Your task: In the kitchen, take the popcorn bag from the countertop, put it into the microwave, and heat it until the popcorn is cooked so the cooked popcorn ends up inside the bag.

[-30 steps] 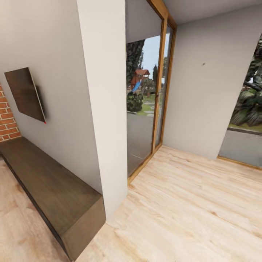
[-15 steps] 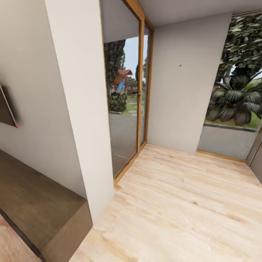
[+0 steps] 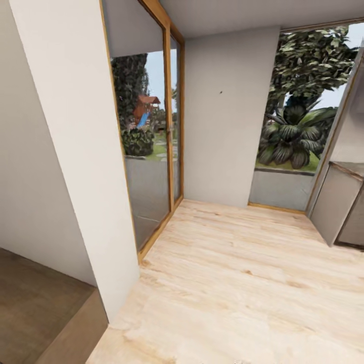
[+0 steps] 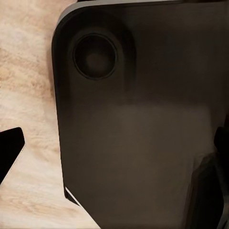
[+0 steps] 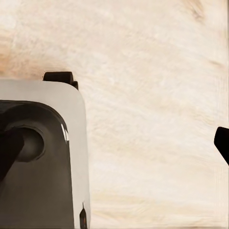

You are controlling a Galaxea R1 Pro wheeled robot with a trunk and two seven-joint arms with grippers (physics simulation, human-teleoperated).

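You get bright, even daylight from the glass door [image 3: 149, 151]; walls lean at the edges, wrist views soft

Head cam forward and slightly down into a room corner; both wrist cams straight down, close over the floor.

Head view takes in the pale wood floor [image 3: 242, 283], a white wall pier [image 3: 76, 151] near at left, a wood-framed glass door [image 3: 149, 151] and a far window [image 3: 298, 126]. Left wrist view looks down at the robot's dark base [image 4: 138, 124] with floor beside it. Right wrist view sits close over floor and a grey base corner [image 5: 47, 157]. All three share the floor.
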